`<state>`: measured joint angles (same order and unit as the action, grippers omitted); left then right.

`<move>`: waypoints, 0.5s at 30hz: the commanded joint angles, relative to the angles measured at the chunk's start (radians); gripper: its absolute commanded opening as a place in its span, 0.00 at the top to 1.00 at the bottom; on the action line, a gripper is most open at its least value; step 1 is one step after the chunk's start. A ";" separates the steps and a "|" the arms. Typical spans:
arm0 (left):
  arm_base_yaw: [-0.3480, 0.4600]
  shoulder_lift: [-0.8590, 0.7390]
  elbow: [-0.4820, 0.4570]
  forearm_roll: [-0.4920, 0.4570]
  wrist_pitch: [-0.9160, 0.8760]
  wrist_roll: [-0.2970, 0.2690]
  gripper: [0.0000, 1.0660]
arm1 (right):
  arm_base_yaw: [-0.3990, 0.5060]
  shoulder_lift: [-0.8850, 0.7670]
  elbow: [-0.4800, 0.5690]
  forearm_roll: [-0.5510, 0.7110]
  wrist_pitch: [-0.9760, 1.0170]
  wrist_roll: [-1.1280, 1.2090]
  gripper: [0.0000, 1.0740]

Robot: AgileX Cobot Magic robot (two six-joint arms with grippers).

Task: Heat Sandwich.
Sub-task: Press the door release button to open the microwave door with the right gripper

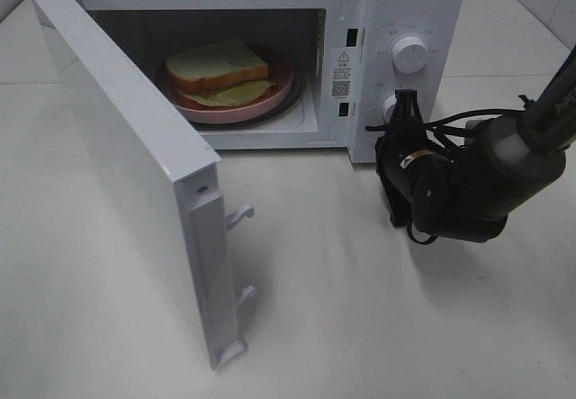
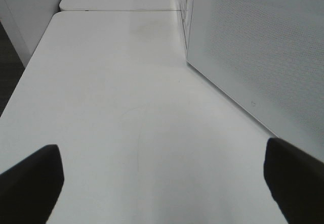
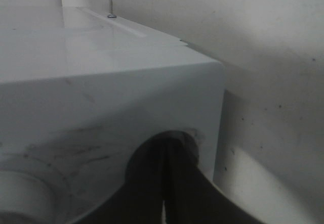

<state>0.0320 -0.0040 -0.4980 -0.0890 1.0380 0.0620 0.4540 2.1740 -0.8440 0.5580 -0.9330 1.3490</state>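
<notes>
- The sandwich (image 1: 220,70) lay on a pink plate (image 1: 281,95) inside the microwave (image 1: 423,3), well back in the open cavity.
- It looked light and soft. The thick bread would probably dent under a pinch, and the loose pale yellow filling could slide out between the slices.
- If it had to be moved, the plate's rim looked the safer hold (stiff, and it keeps the layers together). A gentle grip across the crust would be second best.
- The left jaws were spread as wide as they go and held nothing. They hung over bare desk (image 2: 126,82) beside the outer face of the door (image 2: 263,47).
- The right jaws were shut tight with nothing between them, and they pointed at the control panel just beside the lower knob (image 1: 391,108). Whether they touched it could not be told.
- The door (image 1: 126,165) stood swung far out over the desk, its latch hooks (image 1: 241,215) sticking out from its free edge. It screened the cavity from the left side.
- The right arm (image 1: 504,160) crowded the panel, below the upper knob (image 1: 412,55).
</notes>
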 commanded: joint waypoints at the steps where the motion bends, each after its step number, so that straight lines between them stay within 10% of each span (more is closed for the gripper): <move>1: 0.003 -0.025 0.003 -0.003 -0.002 -0.001 0.05 | -0.024 0.001 -0.071 -0.053 -0.115 -0.003 0.99; 15: 0.003 -0.025 0.003 -0.003 -0.002 -0.001 0.05 | -0.024 -0.031 -0.063 -0.059 0.033 -0.030 0.99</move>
<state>0.0320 -0.0040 -0.4980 -0.0890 1.0380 0.0620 0.4510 2.1570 -0.8500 0.5600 -0.8730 1.3390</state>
